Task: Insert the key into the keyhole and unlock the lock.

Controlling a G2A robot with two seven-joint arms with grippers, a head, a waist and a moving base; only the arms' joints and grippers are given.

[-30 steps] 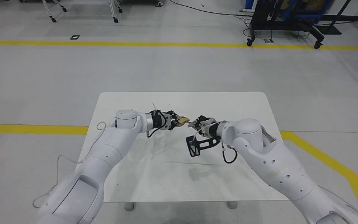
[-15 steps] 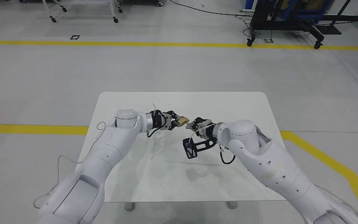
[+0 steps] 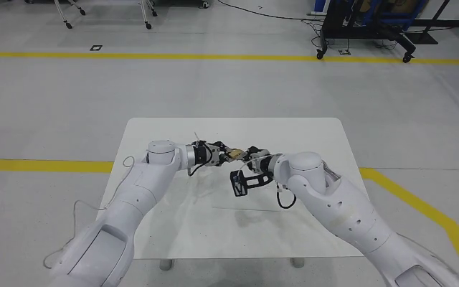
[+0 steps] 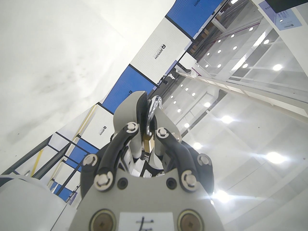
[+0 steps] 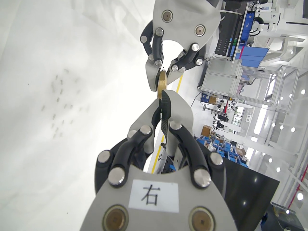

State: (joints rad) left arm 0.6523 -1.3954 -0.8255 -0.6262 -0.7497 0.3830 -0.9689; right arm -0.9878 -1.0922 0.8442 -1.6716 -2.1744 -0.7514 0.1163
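Right hand [image 5: 160,103] has slid across to the lock [image 5: 162,81], now tip to tip with the left hand [image 3: 224,153].
Left hand pinches the brass lock above the bench [image 3: 308,215], shackle tucked back in its grip. Right hand is pressed together, seemingly on the key hidden inside, lined up with the lock's long axis at its base.

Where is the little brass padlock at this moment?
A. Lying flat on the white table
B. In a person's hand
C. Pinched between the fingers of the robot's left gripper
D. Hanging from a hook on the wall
C: the left gripper is shut on the padlock, its silver shackle sticking out between the fingers, up above the table.
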